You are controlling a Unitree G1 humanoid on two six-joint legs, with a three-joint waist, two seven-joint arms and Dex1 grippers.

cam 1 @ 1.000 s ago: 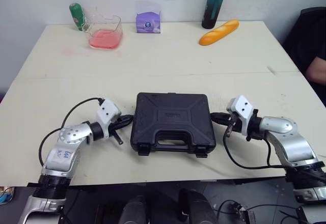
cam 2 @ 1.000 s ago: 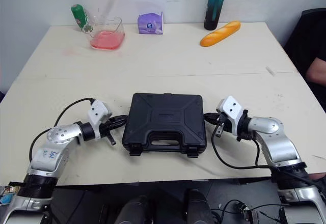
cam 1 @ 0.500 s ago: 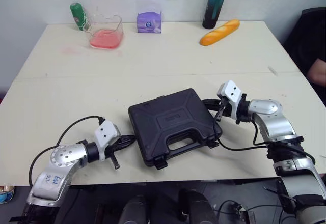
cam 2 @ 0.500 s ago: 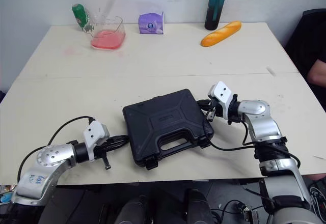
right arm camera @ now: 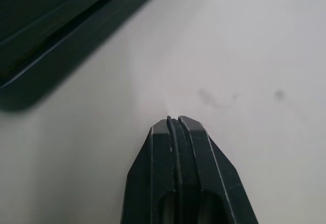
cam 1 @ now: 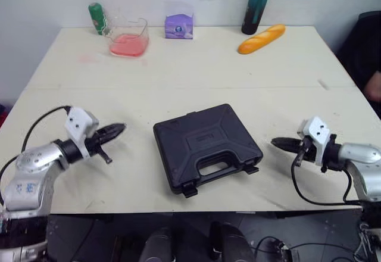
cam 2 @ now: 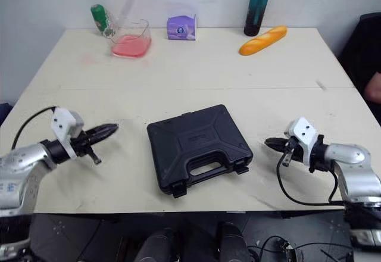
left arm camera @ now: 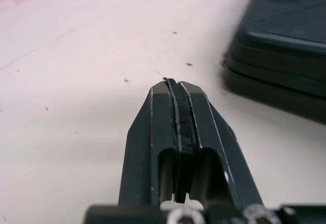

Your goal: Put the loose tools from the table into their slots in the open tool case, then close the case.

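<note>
The black case point(cam 1: 205, 146) is seen closed and lying askew on the table point(cam 1: 196, 71), near the middle of its front edge. The left gripper point(cam 1: 121, 127) and right gripper point(cam 1: 275, 143) are held low toward the left and right edges, apart from the case, fingers pressed together and empty. A bottle point(cam 1: 253, 5) and bread point(cam 1: 261, 38) are set by the far edge.

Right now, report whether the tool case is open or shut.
Shut: the tool case lies flat, lid down against its base. Whether its latches are fastened, cannot tell.
</note>
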